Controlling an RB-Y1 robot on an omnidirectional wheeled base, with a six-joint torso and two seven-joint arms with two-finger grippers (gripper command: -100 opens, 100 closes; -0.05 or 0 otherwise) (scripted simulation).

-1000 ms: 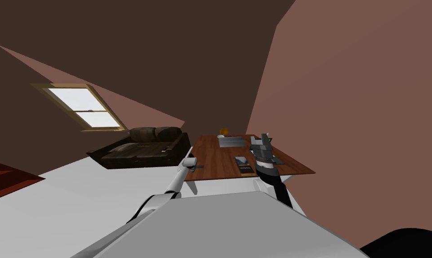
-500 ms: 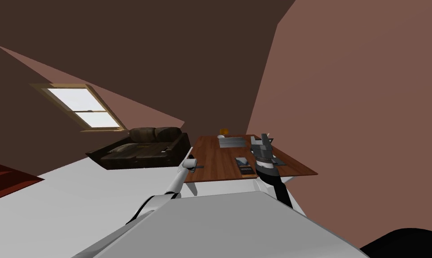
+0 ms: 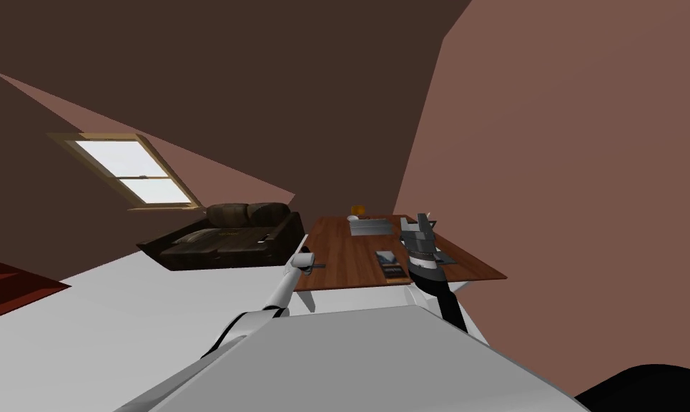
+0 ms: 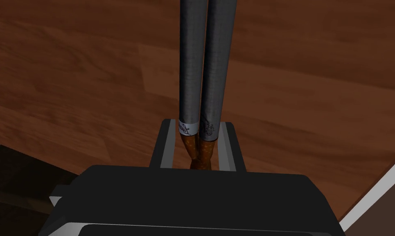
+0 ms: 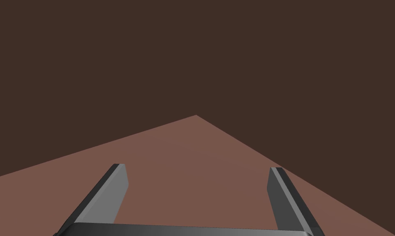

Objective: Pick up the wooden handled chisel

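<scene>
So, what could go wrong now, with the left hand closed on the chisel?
The left hand grips only the short brown end of the chisel, so the long grey part may tilt or slip. The chisel points across the table, near its edge; a low swing could strike it.

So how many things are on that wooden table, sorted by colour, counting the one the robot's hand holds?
Orange: 1, a small orange thing
White: 1, a small white thing
Grey: 2, a tray and the chisel shut in the left gripper
Dark: at least 3, mostly flat things, too small to name
Total: at least 7
</scene>
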